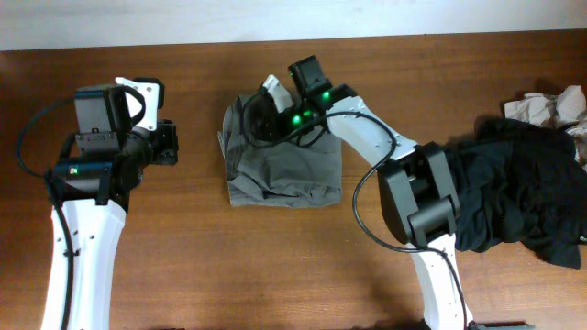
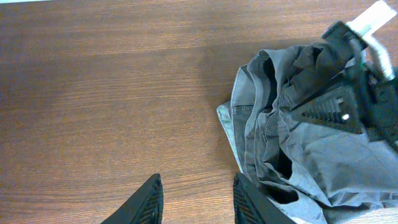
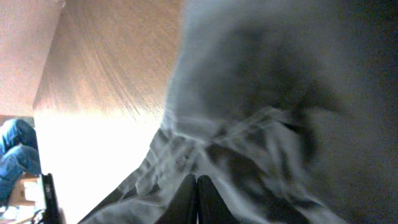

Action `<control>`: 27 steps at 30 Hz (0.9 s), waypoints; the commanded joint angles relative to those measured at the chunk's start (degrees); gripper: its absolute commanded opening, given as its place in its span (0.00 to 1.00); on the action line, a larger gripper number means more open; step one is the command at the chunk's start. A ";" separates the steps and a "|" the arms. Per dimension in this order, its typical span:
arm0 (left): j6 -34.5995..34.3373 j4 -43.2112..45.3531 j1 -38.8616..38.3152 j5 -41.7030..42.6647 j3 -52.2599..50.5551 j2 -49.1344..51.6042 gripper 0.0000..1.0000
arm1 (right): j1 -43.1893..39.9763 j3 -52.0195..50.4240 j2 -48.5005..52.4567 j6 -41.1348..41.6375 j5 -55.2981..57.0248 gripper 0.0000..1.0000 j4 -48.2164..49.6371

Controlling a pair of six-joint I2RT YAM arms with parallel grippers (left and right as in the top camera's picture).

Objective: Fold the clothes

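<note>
table: bare wood, folding space.
black garments: heaped far R, out of the way.
shorts: centre, bunched, partly folded.
right gripper: closed, tips on shorts' upper-L edge; maybe pinching a fold, view blurry.
left gripper: part open, empty, over wood just L of shorts, prob. ready to assist.

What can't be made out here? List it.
- Overhead: tips of right tool hidden under its own wrist; black garments cut off by the right edge.
- Right wrist: shorts blurred, too close; whether the shut tool pinches cloth is unclear.
- Left wrist: left tool cut off by the bottom edge.
</note>
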 commanded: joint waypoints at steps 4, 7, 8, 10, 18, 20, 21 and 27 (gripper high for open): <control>-0.72 0.15 -0.66 6.40 0.13 0.17 0.36 | -7.19 7.41 -6.47 0.61 -9.38 0.04 -9.46; 0.04 0.24 -2.32 9.92 0.11 2.60 0.36 | -9.22 8.90 -8.52 0.76 -6.34 0.04 -14.16; 1.62 0.35 -3.26 10.82 0.09 3.78 0.33 | -9.84 8.98 -9.03 1.75 -4.44 0.04 -15.56; 5.18 0.83 -5.68 12.33 0.07 6.91 0.23 | -10.34 8.98 -9.31 4.33 -0.04 0.04 -17.75; 13.90 7.26 -14.97 10.67 0.07 23.91 0.01 | -8.52 8.76 -6.05 6.32 10.60 0.04 -16.65; 15.08 8.39 -15.78 10.67 0.04 27.45 0.01 | -8.09 8.76 -4.92 6.54 10.64 0.04 -15.43; 16.02 8.61 -16.15 10.64 0.04 29.49 0.01 | -7.85 8.76 -4.28 6.54 10.62 0.04 -14.84; 16.46 6.34 -16.98 9.35 0.04 38.97 0.01 | -6.80 8.74 0.48 7.96 11.87 0.04 -10.99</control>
